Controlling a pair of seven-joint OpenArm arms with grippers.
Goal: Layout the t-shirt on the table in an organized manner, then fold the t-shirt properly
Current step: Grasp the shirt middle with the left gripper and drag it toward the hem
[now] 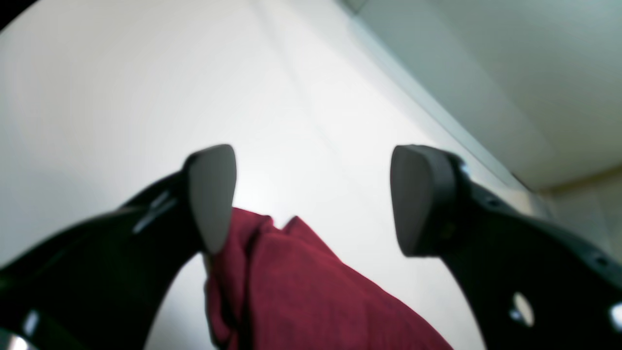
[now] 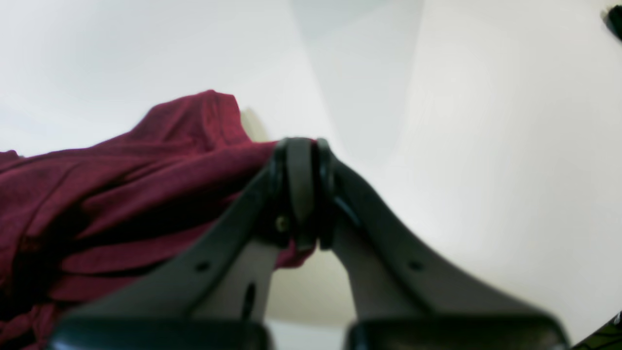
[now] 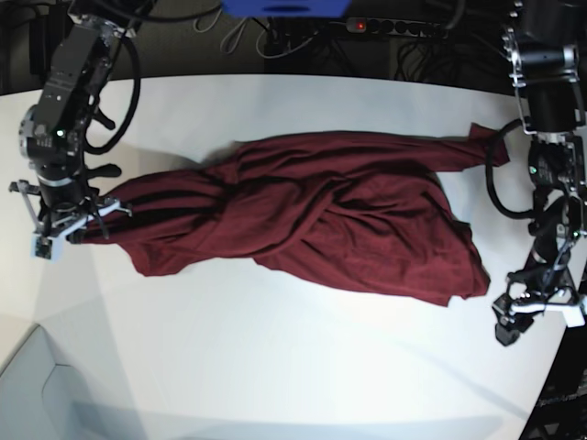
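Observation:
The dark maroon t-shirt (image 3: 321, 211) lies twisted and bunched across the white table (image 3: 275, 367), stretched from left to right. At its left end my right gripper (image 3: 78, 223) is shut on a fold of the cloth; in the right wrist view the t-shirt (image 2: 121, 194) runs into the closed gripper (image 2: 301, 194). My left gripper (image 3: 507, 325) stands just off the shirt's lower right corner. Its fingers are wide apart in the left wrist view, where the left gripper (image 1: 316, 199) holds nothing and a t-shirt (image 1: 301, 291) corner lies loose below, beside one pad (image 1: 211, 194).
A power strip (image 3: 385, 25) with cables and a blue object (image 3: 284, 7) sit behind the table's far edge. The table's curved rim (image 3: 550, 367) passes close by the left arm. A grey floor area (image 3: 37, 394) shows at the lower left.

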